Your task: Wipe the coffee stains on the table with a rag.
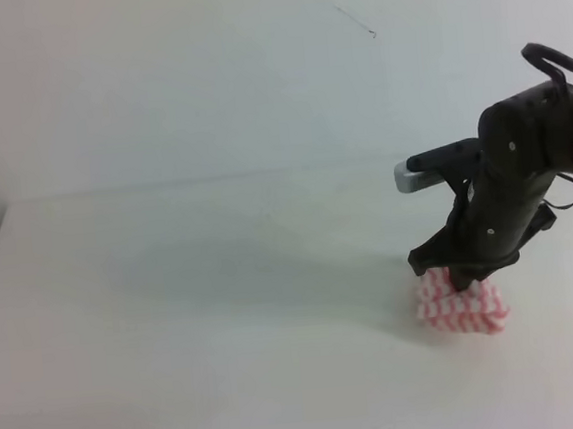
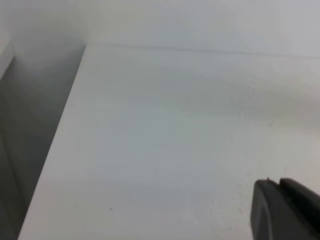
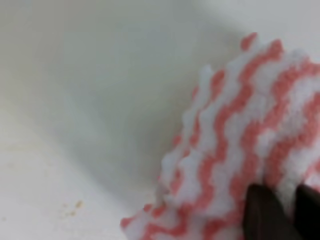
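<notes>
Right end effector [image 1: 465,281] on rag [image 1: 462,305]

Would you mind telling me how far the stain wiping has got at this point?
No puddle shows on the table; only faint yellowish specks remain in the right wrist view, so most wiping looks done. In hand: the right claw is down on the rag, fingertips against it, grip unclear. Left: clearing those specks, perhaps. The left claw is barely in view.
</notes>
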